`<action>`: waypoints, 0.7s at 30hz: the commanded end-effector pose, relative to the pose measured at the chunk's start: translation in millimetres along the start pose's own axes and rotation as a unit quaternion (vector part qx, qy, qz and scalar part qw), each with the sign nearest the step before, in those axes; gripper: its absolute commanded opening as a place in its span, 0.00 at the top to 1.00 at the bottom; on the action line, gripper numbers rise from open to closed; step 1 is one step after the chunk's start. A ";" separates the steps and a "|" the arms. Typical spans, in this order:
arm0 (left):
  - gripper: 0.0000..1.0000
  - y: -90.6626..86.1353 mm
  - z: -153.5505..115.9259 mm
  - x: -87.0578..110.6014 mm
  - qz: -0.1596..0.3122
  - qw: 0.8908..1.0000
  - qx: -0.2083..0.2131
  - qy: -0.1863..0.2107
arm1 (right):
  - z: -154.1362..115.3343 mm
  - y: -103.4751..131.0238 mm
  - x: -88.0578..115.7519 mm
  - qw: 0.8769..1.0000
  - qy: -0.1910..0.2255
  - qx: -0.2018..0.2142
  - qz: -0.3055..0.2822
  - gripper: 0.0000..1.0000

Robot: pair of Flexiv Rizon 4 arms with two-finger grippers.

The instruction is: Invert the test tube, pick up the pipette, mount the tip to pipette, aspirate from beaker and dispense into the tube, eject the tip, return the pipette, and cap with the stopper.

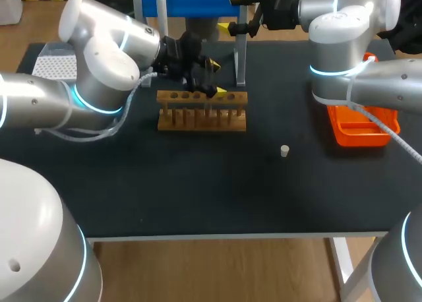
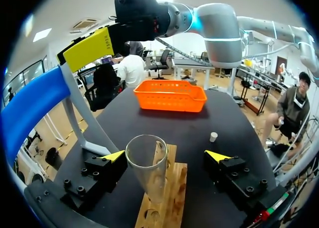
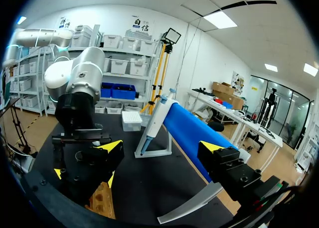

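Observation:
A clear glass test tube [image 2: 147, 164] stands mouth-up in the wooden rack [image 1: 201, 111], also seen as the rack [image 2: 169, 193] under my left gripper [image 2: 165, 156]. That gripper is open, its yellow tips on either side of the tube without touching it; in the head view the left gripper [image 1: 210, 78] hovers over the rack. My right gripper [image 3: 162, 148] is open and empty, and the white-and-blue pipette [image 3: 155, 122] hangs on its stand ahead of it. In the head view the right gripper [image 1: 239, 28] is beside the stand's blue bar [image 1: 191, 2]. A small white stopper [image 1: 284, 150] lies on the mat.
An orange basket [image 1: 361, 127] sits at the table's right side under my right arm. A white tip box [image 1: 56, 66] stands at the far left corner. The black mat [image 1: 198, 190] runs to the front edge.

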State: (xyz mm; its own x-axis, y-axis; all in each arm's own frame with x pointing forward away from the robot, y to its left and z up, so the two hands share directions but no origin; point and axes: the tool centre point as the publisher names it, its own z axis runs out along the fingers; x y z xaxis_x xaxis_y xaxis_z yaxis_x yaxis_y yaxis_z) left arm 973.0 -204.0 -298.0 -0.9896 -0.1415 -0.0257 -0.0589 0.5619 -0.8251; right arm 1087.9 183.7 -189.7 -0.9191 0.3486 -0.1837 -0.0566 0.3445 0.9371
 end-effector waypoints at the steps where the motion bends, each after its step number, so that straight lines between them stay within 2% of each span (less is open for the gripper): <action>1: 0.00 0.4 -0.1 -1.6 0.001 1.000 -0.001 0.004 | 0.2 -0.3 -0.2 1.000 0.000 0.000 0.000 0.00; 21: 0.00 2.4 -0.2 -3.9 -0.001 1.000 0.001 0.016 | 0.2 -0.3 -0.2 1.000 0.000 0.000 0.000 0.00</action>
State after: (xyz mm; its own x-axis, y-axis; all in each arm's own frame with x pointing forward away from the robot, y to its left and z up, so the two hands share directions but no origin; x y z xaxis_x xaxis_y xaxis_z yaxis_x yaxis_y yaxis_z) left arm 974.2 -202.5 -299.6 -0.9927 -0.1200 -0.0083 -0.0609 0.5606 -0.8258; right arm 1087.9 183.7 -189.7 -0.9191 0.3486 -0.1837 -0.0566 0.3445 0.9371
